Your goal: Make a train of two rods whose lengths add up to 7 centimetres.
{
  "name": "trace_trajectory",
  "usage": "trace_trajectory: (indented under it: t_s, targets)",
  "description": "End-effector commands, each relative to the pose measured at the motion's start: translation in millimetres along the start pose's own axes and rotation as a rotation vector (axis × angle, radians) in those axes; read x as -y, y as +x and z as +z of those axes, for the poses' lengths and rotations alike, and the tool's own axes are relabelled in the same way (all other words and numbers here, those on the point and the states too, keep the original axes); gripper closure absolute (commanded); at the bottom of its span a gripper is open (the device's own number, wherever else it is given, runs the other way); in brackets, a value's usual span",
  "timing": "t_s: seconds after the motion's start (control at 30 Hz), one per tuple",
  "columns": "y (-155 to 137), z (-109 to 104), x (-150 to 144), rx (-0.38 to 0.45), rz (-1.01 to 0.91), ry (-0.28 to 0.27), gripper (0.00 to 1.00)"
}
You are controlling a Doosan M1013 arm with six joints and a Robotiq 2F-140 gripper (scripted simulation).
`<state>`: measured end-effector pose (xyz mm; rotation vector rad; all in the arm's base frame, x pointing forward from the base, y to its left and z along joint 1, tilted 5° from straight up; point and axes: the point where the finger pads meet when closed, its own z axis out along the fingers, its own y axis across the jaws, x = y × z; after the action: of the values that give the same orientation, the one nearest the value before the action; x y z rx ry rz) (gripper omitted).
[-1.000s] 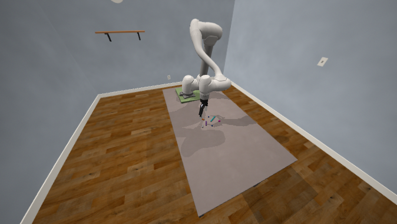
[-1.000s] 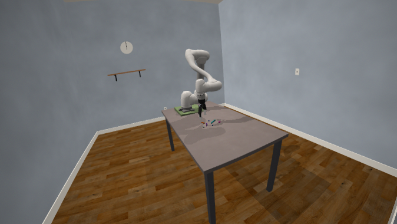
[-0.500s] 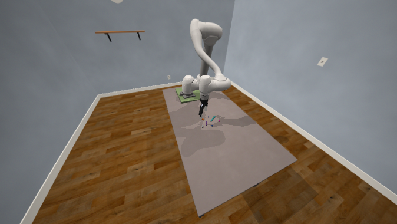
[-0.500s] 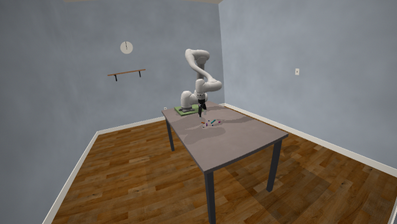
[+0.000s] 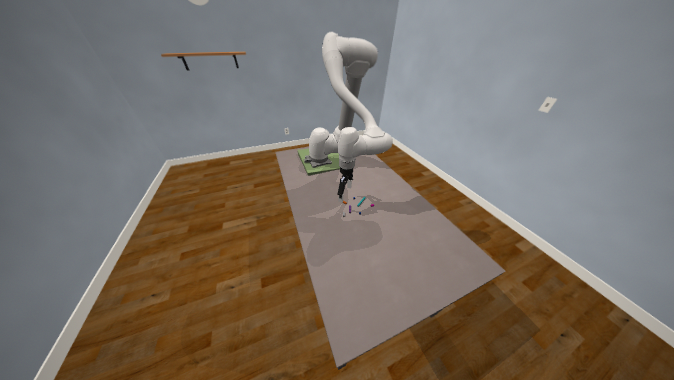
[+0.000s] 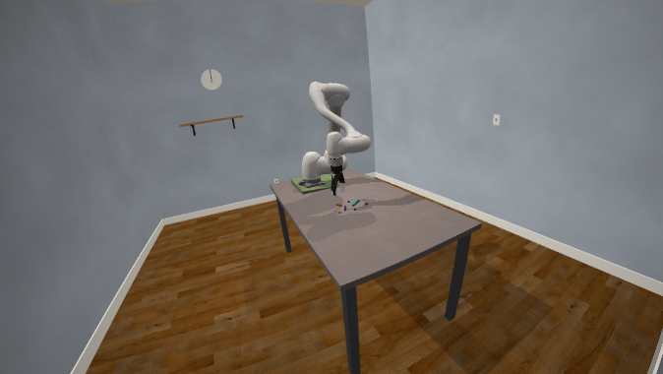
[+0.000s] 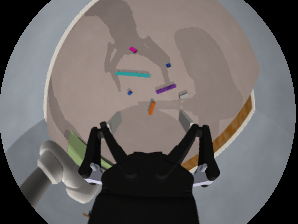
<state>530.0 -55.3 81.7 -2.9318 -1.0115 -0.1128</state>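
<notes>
Gripper (image 7: 152,124) being held wide open, nothing gripped, above orange rod (image 7: 152,107) lying between fingertips. Grey rod (image 7: 184,95) being seen just beyond, beside purple rod (image 7: 165,88). Risk judged: purple rod being nudged during grey pick, spacing spoiled.

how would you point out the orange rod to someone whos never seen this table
Find the white robot arm's open black gripper over the grey-brown table. The short orange rod lies just beyond its fingertips, the only orange piece, nearer than the purple rod.
</notes>
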Motion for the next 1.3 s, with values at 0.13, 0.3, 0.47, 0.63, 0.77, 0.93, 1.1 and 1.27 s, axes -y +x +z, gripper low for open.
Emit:
trace_trajectory:
  t_s: [0.13, 0.3, 0.47, 0.63, 0.77, 0.93, 1.1, 1.27]
  targets:
    - [0.0, -0.1, 0.0, 0.0, 0.0, 0.0, 0.0]
    - [0.0, -0.1, 0.0, 0.0, 0.0, 0.0, 0.0]
    - [0.0, -0.1, 0.0, 0.0, 0.0, 0.0, 0.0]
    - [0.0, -0.1, 0.0, 0.0, 0.0, 0.0, 0.0]
    - [0.0, -0.1, 0.0, 0.0, 0.0, 0.0, 0.0]
    - [0.0, -0.1, 0.0, 0.0, 0.0, 0.0, 0.0]
    - [0.0, -0.1, 0.0, 0.0, 0.0, 0.0, 0.0]
    - [1.4, -0.1, 1.3, 0.0, 0.038, 0.0, 0.0]
